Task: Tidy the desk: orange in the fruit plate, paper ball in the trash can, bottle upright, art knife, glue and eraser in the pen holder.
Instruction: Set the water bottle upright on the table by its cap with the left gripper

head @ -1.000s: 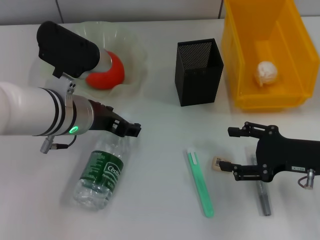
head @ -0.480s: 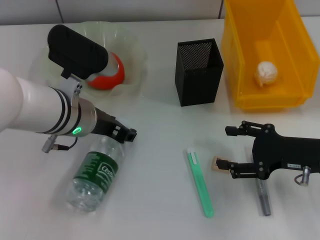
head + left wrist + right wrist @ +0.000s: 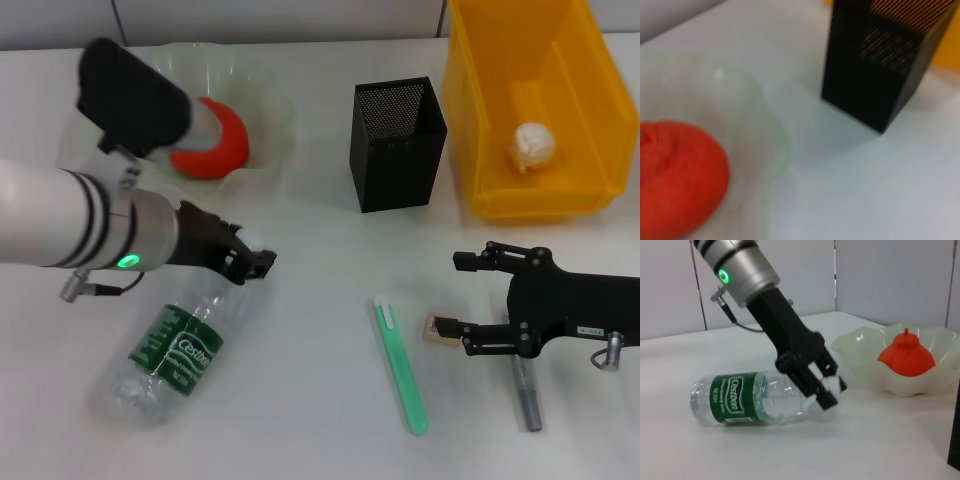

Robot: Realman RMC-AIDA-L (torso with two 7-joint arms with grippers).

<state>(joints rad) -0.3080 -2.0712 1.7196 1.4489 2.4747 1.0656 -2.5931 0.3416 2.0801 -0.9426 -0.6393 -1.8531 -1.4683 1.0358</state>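
Left gripper [image 3: 250, 262] fingers clamped on cap end of bottle [image 3: 170, 345], lying tilted near worktop's front-left. Right gripper [image 3: 468, 304] fingers spread wide, empty, eraser [image 3: 436, 327] just beside.

The orange [image 3: 212, 150] is red-orange. The fruit plate [image 3: 270, 110] is pale see-through green. The bottle [image 3: 170, 345] is clear with a dark green label and white letters. The pen holder [image 3: 397, 145] is black mesh. The trash can [image 3: 590, 110] is bright yellow. The eraser [image 3: 436, 328] is beige. The table [image 3: 320, 300] is white.
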